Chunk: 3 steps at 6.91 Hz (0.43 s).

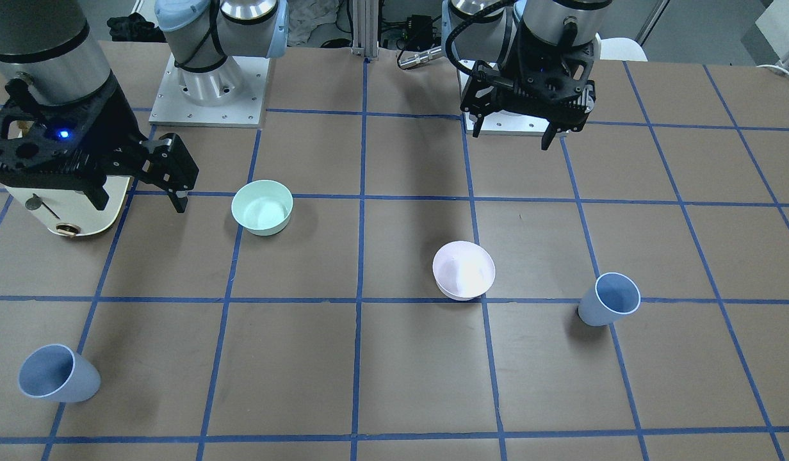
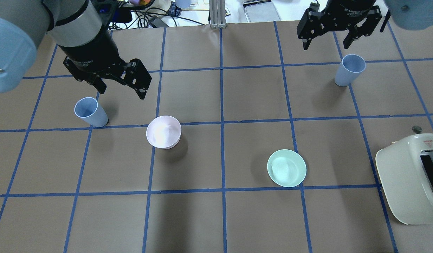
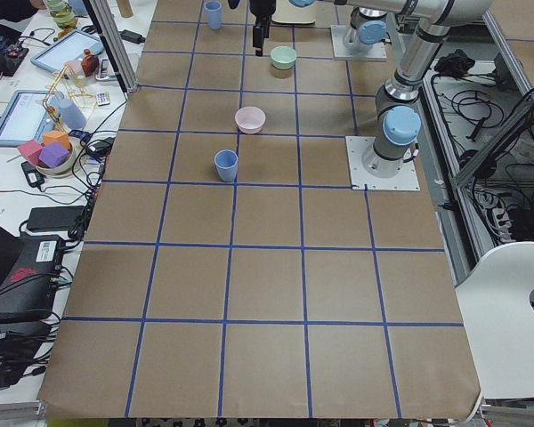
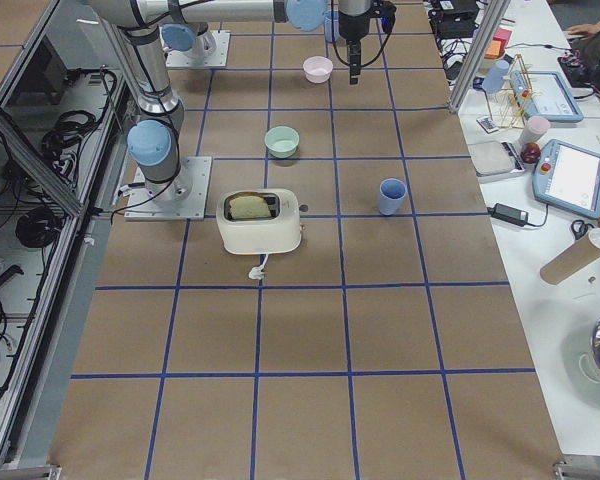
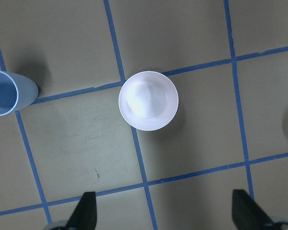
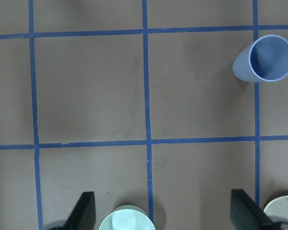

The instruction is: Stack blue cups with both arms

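Two pale blue cups stand upright on the brown table, far apart. One blue cup [image 2: 90, 111] [image 1: 609, 299] is just below and to the left of my left gripper [image 2: 121, 88] [image 1: 513, 136], which hangs open and empty above the table; it shows at the left edge of the left wrist view [image 5: 5, 92]. The other blue cup [image 2: 349, 69] [image 1: 58, 373] stands near my right gripper [image 2: 325, 44] [image 1: 138, 198], which is open, empty and raised; it shows at the upper right of the right wrist view [image 6: 265, 58]. Both cups are apart from the fingers.
A pale pink-white bowl [image 2: 163, 131] [image 5: 148, 100] sits below the left gripper. A mint-green bowl [image 2: 286, 168] [image 6: 127, 219] sits right of centre. A cream toaster [image 2: 409, 182] [image 1: 68, 214] shows at the right edge of the top view. Blue tape lines grid the table.
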Motion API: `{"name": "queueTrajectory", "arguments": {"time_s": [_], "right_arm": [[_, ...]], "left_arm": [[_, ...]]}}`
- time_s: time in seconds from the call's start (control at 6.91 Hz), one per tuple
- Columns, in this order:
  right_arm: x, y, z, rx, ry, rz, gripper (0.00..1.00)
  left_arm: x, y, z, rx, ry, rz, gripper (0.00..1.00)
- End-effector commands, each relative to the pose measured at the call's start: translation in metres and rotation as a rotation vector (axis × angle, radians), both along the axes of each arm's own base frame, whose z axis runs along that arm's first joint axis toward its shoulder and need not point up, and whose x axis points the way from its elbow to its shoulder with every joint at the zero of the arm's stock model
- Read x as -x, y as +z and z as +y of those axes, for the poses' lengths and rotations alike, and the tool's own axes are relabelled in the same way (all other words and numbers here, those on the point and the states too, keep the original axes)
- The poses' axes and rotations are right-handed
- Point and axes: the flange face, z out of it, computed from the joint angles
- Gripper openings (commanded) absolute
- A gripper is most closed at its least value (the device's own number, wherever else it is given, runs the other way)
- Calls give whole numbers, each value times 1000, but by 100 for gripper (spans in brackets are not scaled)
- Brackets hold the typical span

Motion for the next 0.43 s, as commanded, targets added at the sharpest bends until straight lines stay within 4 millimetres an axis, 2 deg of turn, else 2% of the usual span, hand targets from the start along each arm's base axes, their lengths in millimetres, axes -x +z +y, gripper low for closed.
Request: {"name": "queueTrajectory", "arguments": {"time_s": [0.0, 0.29], "right_arm": [[0, -1, 0, -2, 0, 0, 100], [0, -1, 0, -2, -1, 0, 100]], "left_arm": [[-2, 3, 2, 3, -7, -3, 100], [-6, 6, -5, 16, -1, -5, 100]]}}
